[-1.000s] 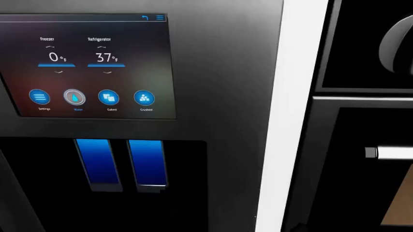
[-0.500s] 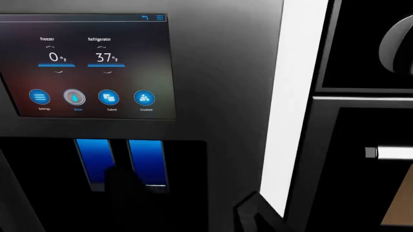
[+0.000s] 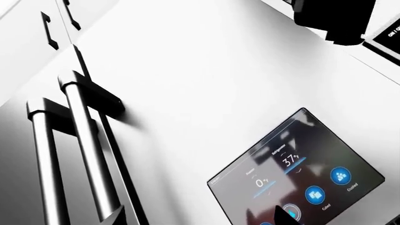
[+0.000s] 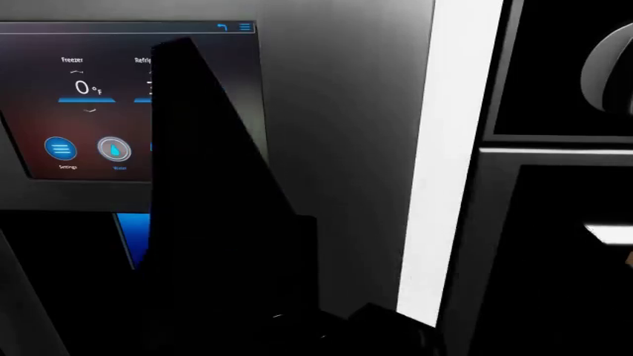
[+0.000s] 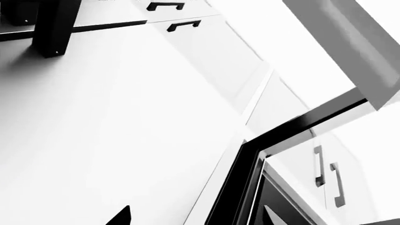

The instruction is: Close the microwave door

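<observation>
Microwave door (image 4: 564, 70) sat at the head view's upper right, past the fridge door (image 4: 346, 111); a dark arm (image 4: 213, 222) rose left of it, hand state indiscernible.

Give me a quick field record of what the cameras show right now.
ahead: fridge door with touchscreen
blocking head view: large black shape across the screen, probably an arm
right of fridge: white strip, then black appliance fronts
fridge handles: two bars, left wrist view
microwave door: apparently the grey panel swung out, right wrist view
grippers: neither clearly in view
</observation>
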Motion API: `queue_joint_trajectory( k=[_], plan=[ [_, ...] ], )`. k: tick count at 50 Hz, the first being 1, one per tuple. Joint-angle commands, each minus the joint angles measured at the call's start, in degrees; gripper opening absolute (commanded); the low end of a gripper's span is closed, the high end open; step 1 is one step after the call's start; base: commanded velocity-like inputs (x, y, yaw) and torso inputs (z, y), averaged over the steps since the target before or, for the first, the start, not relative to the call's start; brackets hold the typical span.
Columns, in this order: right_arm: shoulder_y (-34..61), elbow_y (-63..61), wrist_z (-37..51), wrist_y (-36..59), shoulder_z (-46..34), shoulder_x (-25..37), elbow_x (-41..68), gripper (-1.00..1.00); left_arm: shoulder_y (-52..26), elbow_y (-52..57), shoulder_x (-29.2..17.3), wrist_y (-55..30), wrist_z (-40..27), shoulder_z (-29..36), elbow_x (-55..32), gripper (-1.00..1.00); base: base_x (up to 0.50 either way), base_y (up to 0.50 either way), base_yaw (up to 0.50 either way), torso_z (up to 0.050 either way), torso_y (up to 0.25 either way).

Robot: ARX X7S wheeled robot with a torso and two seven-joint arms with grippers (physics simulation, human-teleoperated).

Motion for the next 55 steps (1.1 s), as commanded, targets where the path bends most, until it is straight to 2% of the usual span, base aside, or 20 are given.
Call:
queue_joint_trajectory(
  k=[1,12,32,44,55],
  plan=[
    [13.3,0.7,-6.3,9.8,-1.4,0.3,-1.0,1.00,-0.4,0.1,0.3,-0.2,0.6,0.3,0.1,1.00,0.00,0.00,0.00,0.000,0.000],
    [22.1,3.4,-10.2,16.9,1.3,1.5,0.9,1.00,-0.2,0.3,0.3,0.1,0.7,0.5,0.3,1.00,0.00,0.00,0.00,0.000,0.000],
    [34.0,8.9,-12.2,21.5,3.5,3.3,3.4,1.00,-1.6,0.2,1.2,-0.7,2.3,1.2,0.4,1.00,0.00,0.00,0.00,0.000,0.000],
    [44.5,11.8,-17.1,23.4,4.0,4.1,1.7,1.00,-1.9,0.2,1.2,-0.7,2.6,1.4,0.3,1.00,0.00,0.00,0.00,0.000,0.000],
    [47.5,17.5,-13.7,24.1,7.0,5.9,5.4,1.00,-1.8,0.1,1.3,-0.6,2.5,1.3,0.6,1.00,0.00,0.00,0.00,0.000,0.000]
  ],
)
